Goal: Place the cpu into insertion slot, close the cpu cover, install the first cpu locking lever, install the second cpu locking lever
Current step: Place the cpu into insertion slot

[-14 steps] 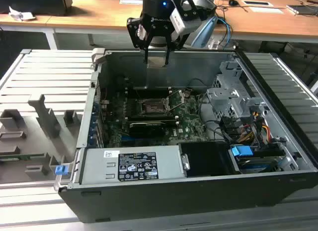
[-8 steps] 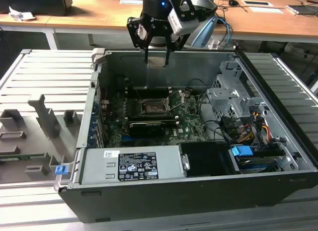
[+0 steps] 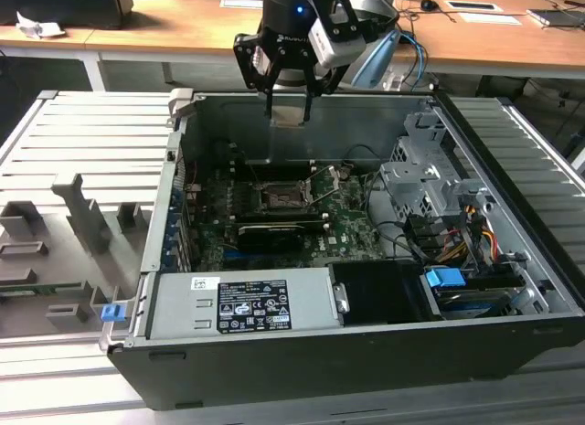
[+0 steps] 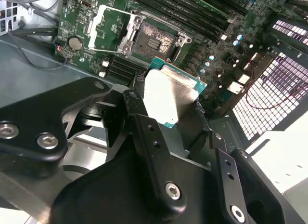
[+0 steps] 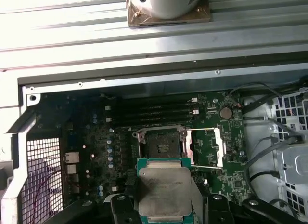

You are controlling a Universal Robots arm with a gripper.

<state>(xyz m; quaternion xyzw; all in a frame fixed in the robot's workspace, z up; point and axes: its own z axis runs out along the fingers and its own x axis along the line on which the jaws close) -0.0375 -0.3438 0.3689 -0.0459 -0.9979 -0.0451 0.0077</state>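
The arm (image 3: 292,23) hangs over the far side of the open case (image 3: 302,352), which lies on its side on the ridged grey counter (image 3: 82,151). Its jaws are clenched on the cpu (image 3: 291,117), pinching the small silvery plate by two opposite edges. In both wrist views the plate sits flat between the black fingers (image 4: 139,106), its pale metal top and green rim plain to see (image 4: 168,96) (image 5: 162,190).

The cpu is well above the green board (image 3: 352,226), about level with the case's far wall, and touches nothing but the jaws. The slot (image 3: 281,198) lies bare below it, a black square with a dark centre and metal rim. In the first wrist view the slot (image 5: 161,142) shows just past the cpu's edge, and it appears too in the second wrist view (image 4: 153,40).

The cover (image 5: 205,131) is swung open, lying back beside the slot as a thin silver frame with the board visible through its cut-out (image 4: 92,22).

A long black card (image 3: 270,235) sits on the board just nearer the exterior view's camera than the slot.
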